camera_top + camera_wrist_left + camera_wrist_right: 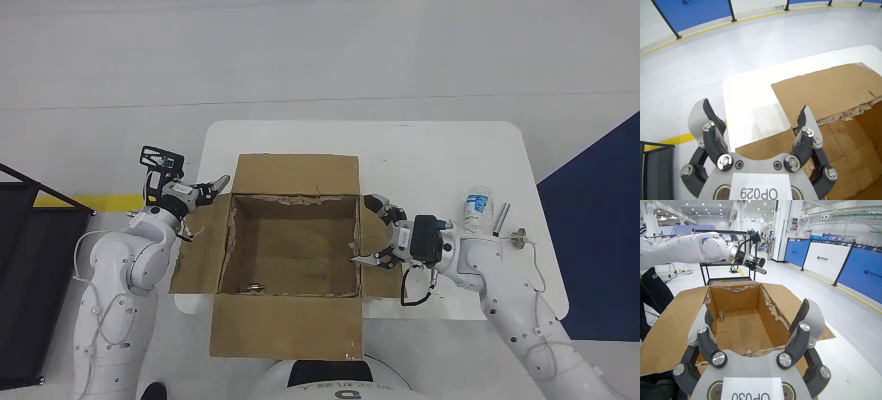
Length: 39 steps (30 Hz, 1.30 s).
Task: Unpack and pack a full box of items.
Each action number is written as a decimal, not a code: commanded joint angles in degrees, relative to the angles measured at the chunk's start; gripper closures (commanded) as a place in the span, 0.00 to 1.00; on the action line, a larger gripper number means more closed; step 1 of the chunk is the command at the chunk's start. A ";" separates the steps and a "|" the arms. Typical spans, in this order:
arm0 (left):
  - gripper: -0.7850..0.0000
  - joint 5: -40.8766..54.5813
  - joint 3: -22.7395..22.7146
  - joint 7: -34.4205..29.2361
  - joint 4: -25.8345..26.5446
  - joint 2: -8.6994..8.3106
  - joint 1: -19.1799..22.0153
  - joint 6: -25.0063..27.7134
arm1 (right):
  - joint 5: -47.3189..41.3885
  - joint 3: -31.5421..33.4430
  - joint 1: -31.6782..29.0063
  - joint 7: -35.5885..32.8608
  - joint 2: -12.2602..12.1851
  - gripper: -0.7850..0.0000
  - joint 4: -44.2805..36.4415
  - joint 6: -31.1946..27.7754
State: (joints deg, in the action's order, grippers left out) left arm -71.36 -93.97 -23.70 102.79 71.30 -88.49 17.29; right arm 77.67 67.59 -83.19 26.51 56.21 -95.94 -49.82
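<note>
An open cardboard box [290, 205] with its four flaps spread sits mid-table; its inside [742, 321] holds one small metal cylinder [721, 315], seen from above at the near wall [257, 288]. My left gripper [205, 210] hangs open over the box's left flap [764, 145], with nothing between its fingers [714, 117]. At the box's right rim my right gripper [372, 232] stands open and empty, pointing into the box [755, 315]. The left arm's gripper [758, 266] shows beyond the far wall in the right wrist view.
On the white table [440, 150] right of the box lie a small clear bottle with a blue label [478, 207], a thin metal rod [500, 218] and a small metal part [518, 237]. A black rack [25, 270] stands beside the table's left.
</note>
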 commanded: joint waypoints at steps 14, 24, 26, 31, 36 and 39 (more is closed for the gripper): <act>0.00 0.67 -3.39 -13.21 6.85 -1.40 0.37 9.08 | 0.00 0.00 0.00 0.03 0.00 0.00 0.00 -0.02; 0.00 14.01 -7.77 -27.03 7.99 -2.95 3.05 19.28 | 0.00 0.00 0.00 0.03 0.00 0.00 0.00 -0.02; 0.00 14.01 -7.77 -27.03 7.99 -2.95 3.05 19.28 | 0.00 0.00 0.00 0.03 0.00 0.00 0.00 -0.02; 0.00 14.01 -7.77 -27.03 7.99 -2.95 3.05 19.28 | 0.00 0.00 0.00 0.03 0.00 0.00 0.00 -0.02; 0.00 13.15 -7.98 -26.96 8.10 -3.00 3.07 19.28 | 0.00 0.00 0.00 0.03 0.00 0.00 0.00 -0.02; 0.00 7.25 -8.47 -25.19 8.72 -3.61 1.79 23.82 | 0.00 0.00 0.00 0.03 0.00 0.00 0.00 -0.02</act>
State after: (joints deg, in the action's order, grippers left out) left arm -61.31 -102.27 -49.54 111.58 67.86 -86.21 39.25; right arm 77.67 67.59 -83.19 26.51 56.21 -95.94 -49.82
